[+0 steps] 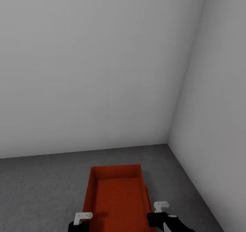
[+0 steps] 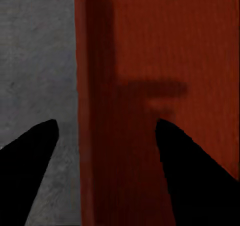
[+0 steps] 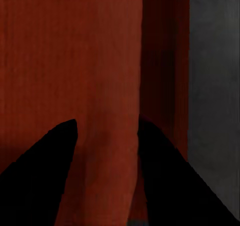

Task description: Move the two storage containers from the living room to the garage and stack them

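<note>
The garage's grey floor (image 1: 44, 177) is stretching out toward a bare corner, and an orange-red container (image 1: 118, 194) is sitting between the two arms, its long axis running straight ahead from them. The left gripper (image 2: 105, 151) is straddling the bin's left wall, fingers spread, one outside over concrete. The right gripper (image 3: 107, 146) is doing likewise on the right wall, fingers apart. Both are equally near, so a two-handed move looks likely.
</note>
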`<state>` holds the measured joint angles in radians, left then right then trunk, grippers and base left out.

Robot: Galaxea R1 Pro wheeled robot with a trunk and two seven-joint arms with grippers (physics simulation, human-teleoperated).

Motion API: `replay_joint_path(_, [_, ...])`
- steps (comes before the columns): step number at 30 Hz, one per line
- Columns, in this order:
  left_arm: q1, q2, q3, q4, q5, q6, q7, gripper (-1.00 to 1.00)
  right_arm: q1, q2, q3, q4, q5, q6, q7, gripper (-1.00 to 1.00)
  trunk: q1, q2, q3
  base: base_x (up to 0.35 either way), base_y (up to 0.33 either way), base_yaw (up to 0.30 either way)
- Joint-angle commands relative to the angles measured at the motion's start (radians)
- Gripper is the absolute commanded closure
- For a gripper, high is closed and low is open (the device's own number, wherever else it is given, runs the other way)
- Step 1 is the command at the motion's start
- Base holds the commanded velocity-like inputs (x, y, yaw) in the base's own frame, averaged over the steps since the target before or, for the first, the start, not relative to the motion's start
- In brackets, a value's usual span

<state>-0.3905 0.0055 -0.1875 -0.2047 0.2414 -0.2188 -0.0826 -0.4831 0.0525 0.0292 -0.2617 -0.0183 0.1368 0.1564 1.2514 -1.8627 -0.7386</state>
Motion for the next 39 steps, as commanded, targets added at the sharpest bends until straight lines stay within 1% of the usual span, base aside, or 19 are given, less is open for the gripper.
replay_joint_path(1, [-0.001,0.001,-0.006,0.001,0.01,-0.003,-0.003,-1.0,0.0,0.0,0.003,-0.002,-0.002,0.006,0.002,-1.0,0.0,0.0,-0.001,0.0,0.0,0.0])
replay_joint_path(39, [-0.001,0.001,-0.007,0.001,0.01,-0.002,-0.003,-1.0,0.0,0.0,0.003,-0.002,-0.002,0.006,0.002,-1.0,0.0,0.0,-0.001,0.0,0.0,0.0])
